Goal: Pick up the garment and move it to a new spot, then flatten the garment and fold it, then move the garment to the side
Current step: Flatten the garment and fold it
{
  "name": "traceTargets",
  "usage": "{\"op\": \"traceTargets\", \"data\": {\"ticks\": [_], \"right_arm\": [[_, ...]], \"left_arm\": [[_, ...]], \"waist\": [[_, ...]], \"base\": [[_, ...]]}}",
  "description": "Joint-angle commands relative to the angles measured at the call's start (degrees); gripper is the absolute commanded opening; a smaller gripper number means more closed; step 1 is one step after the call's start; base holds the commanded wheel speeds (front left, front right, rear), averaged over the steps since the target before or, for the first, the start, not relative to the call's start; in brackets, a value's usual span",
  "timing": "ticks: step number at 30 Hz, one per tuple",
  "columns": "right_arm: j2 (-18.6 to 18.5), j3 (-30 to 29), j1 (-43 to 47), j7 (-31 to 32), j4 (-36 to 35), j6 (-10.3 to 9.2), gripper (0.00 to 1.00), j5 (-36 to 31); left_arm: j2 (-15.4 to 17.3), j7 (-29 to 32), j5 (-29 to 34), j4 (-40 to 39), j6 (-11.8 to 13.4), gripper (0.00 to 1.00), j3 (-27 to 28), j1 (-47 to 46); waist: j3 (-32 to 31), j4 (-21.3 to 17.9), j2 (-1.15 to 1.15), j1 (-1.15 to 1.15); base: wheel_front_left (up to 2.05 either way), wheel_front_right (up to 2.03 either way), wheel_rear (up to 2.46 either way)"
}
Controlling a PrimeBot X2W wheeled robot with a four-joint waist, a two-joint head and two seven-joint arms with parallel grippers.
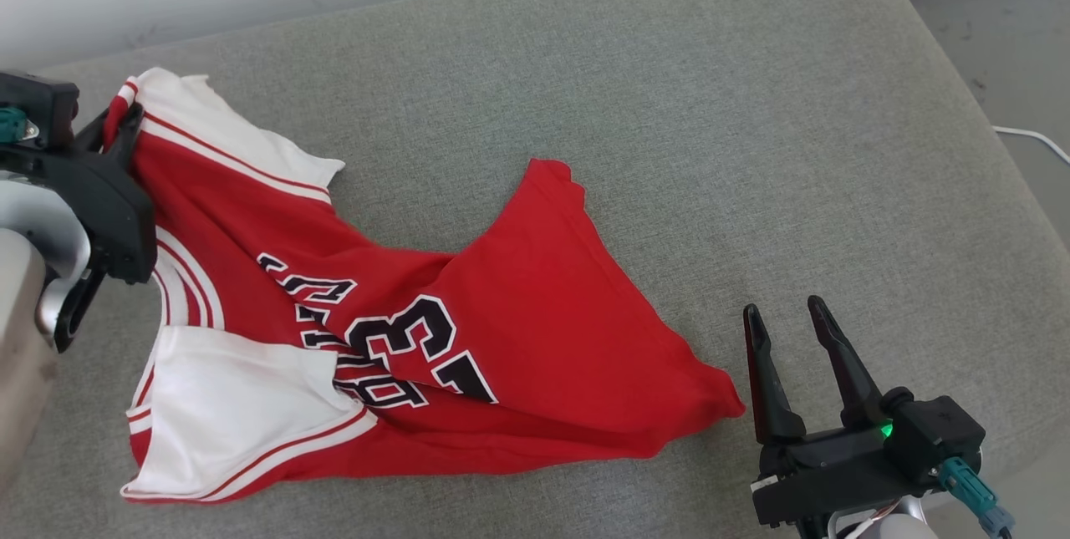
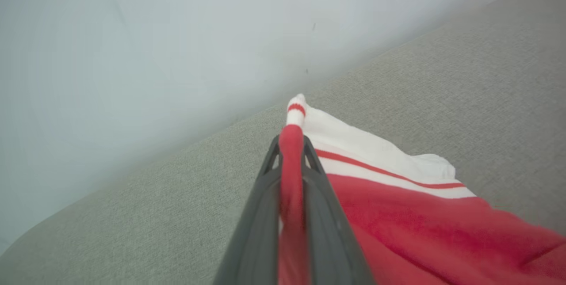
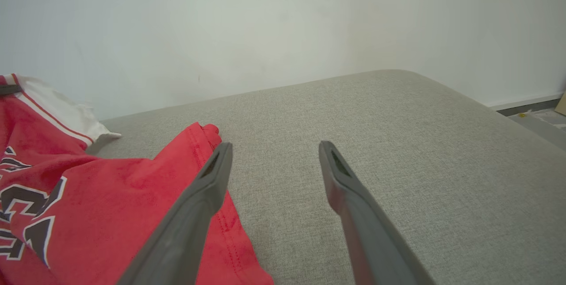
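Garment [image 1: 535,313] pinched in left jaws, right jaws apart

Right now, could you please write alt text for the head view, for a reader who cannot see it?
A red basketball jersey with white sleeves lies rumpled on a grey cushion. The left gripper, at the picture's left edge, is shut on its shoulder, while the right gripper is open beside the hem's corner.
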Motion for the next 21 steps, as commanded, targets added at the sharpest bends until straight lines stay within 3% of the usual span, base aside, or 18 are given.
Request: {"op": "traceTargets", "data": {"ticks": [1,2,3,13,17,21], "right_arm": [[0.08,0.10,-0.46,-0.02,-0.04,-0.15,1.00,-0.52],[0.09,0.12,-0.54,-0.02,-0.01,-0.15,1.00,-0.54],[0.08,0.05,-0.56,-0.02,-0.01,-0.15,1.00,-0.54],[-0.37,-0.01,1.00,-0.02,0.44,-0.15,1.00,-0.85],[-0.74,-0.15,1.88,-0.02,0.47,-0.15,1.00,-0.85],[-1.14,-0.01,3.25,-0.02,0.50,-0.15,1.00,-1.10]], "left_arm": [[-0.76,-1.16,0.55,1.74,-0.21,0.21,-0.47,-1.04],[-1.14,-2.02,0.60,2.53,-0.29,0.80,-0.47,-1.21],[-1.53,-3.20,0.66,3.29,-0.15,1.00,-0.38,-1.29],[-4.40,-12.36,-1.73,6.54,-0.36,1.00,1.93,1.79],[-5.29,-13.60,-2.21,3.35,0.68,1.00,4.57,5.83],[-5.29,-13.61,-0.65,-5.64,3.02,1.00,9.54,12.31]], "waist": [[0.13,0.01,-0.01,0.00],[0.11,0.08,-0.01,0.00],[-0.01,0.22,-0.01,0.00],[-4.18,3.02,-0.01,0.00],[-6.77,5.17,-0.01,0.00],[-9.22,7.53,-0.01,0.00]], "base": [[0.00,0.00,0.00],[0.00,0.00,0.00],[0.00,0.00,0.00],[0.00,0.00,0.00],[0.00,0.00,0.00],[0.00,0.00,0.00]]}}
